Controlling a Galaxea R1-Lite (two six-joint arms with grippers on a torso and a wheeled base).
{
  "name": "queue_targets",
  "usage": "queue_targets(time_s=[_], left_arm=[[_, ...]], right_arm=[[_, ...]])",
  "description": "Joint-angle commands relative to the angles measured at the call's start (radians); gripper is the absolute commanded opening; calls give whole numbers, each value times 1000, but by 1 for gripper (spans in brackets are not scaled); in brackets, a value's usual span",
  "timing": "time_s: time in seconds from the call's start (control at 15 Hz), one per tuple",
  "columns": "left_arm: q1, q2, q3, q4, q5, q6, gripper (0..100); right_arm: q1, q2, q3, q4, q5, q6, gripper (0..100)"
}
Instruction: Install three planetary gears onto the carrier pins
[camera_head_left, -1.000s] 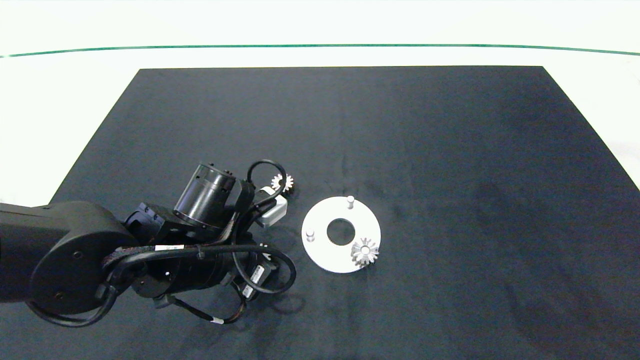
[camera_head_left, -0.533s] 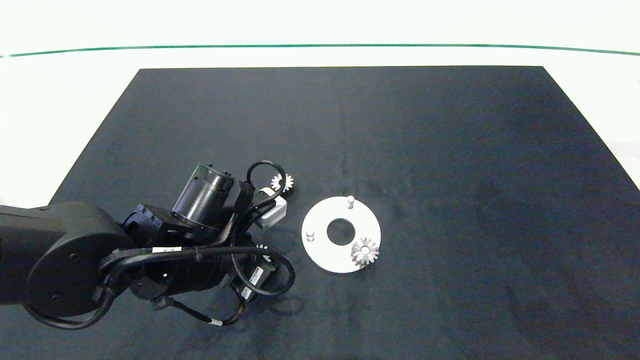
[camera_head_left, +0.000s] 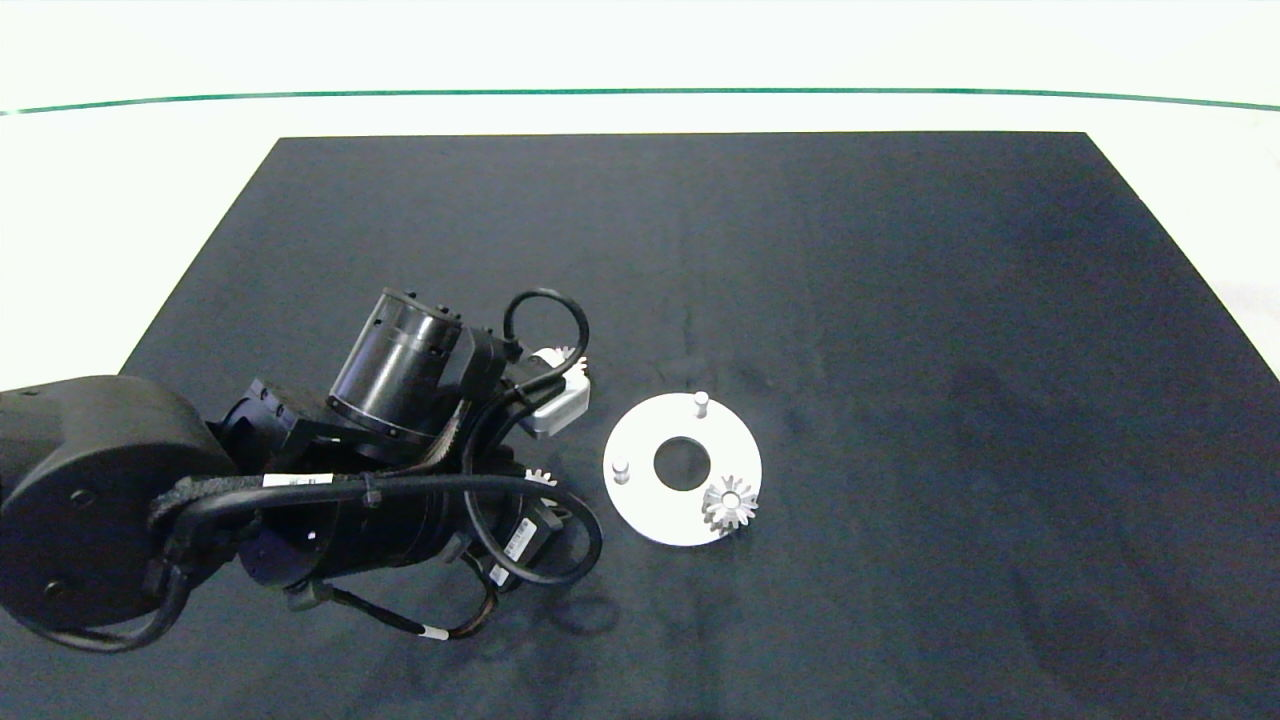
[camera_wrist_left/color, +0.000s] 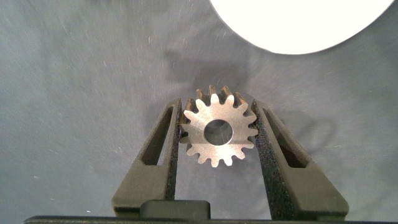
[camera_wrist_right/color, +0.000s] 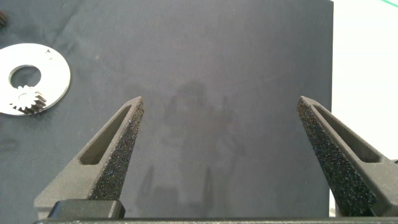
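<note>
My left gripper (camera_wrist_left/color: 217, 107) is shut on a silvery planetary gear (camera_wrist_left/color: 217, 132), one finger against its teeth on each side; the gear casts a shadow on the mat just short of the white disc (camera_wrist_left/color: 292, 25). In the head view that gear (camera_head_left: 540, 478) peeks out from under the left arm (camera_head_left: 400, 470). The disc (camera_head_left: 650, 510) has two bare carrier pins (camera_head_left: 701, 402) (camera_head_left: 620, 468), and a second gear (camera_head_left: 730, 503) sits on its third pin. A third gear (camera_head_left: 571, 357) lies on the mat, mostly hidden behind the wrist. My right gripper (camera_wrist_right/color: 219, 99) hangs open above bare mat.
A black mat (camera_head_left: 900, 300) covers the table, with white table surface (camera_head_left: 100, 200) around it and a green line (camera_head_left: 640, 92) at the far side. The right arm is outside the head view. Cables (camera_head_left: 530, 560) loop off the left arm.
The left arm has shifted a little away and toward the disc. The held gear now shows from under it, and the wrist covers more of the loose gear.
</note>
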Motion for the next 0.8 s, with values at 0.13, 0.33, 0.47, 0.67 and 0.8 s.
queue_targets(time_s=[0.13, 0.33, 0.47, 0.67, 0.8], left_arm=[[-74, 11, -175, 117, 1, 0, 22], [-95, 61, -258, 140, 3, 0, 22], [-97, 98, -289, 140, 3, 0, 22], [-103, 133, -303, 139, 4, 2, 22], [-103, 152, -310, 139, 4, 2, 22]], right_arm=[[1, -1, 0, 1, -2, -2, 100], [1, -1, 3, 3, -3, -3, 100], [1, -1, 5, 3, -3, -3, 100], [1, -1, 8, 1, -3, -3, 100], [1, -1, 9, 1, -3, -11, 100]])
